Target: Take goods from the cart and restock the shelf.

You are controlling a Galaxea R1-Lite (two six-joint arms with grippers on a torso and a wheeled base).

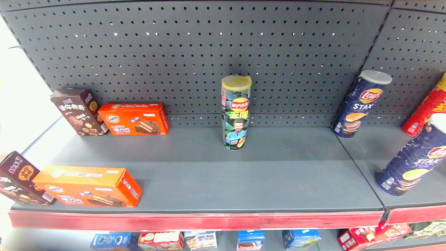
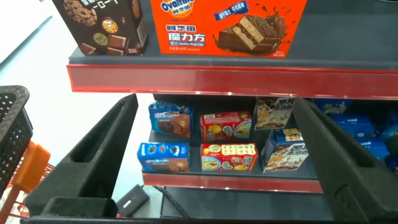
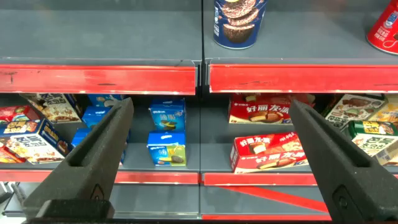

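light: bright, even across the shelf (image 1: 244, 174) | glare: washed-out white past its left end; pinpoints shine through pegboard (image 1: 209, 45) holes | shadows: soft patch behind chip can (image 1: 236, 111), another right of front orange box (image 1: 87, 186) | distortion: front edge bows, blue can (image 1: 360, 104) leans outward | lower shelf (image 2: 236, 180): dimmer

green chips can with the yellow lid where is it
In the head view, the green chips can stands upright mid-shelf near the pegboard wall, between the rear orange box on its left and the rear dark blue can on its right.
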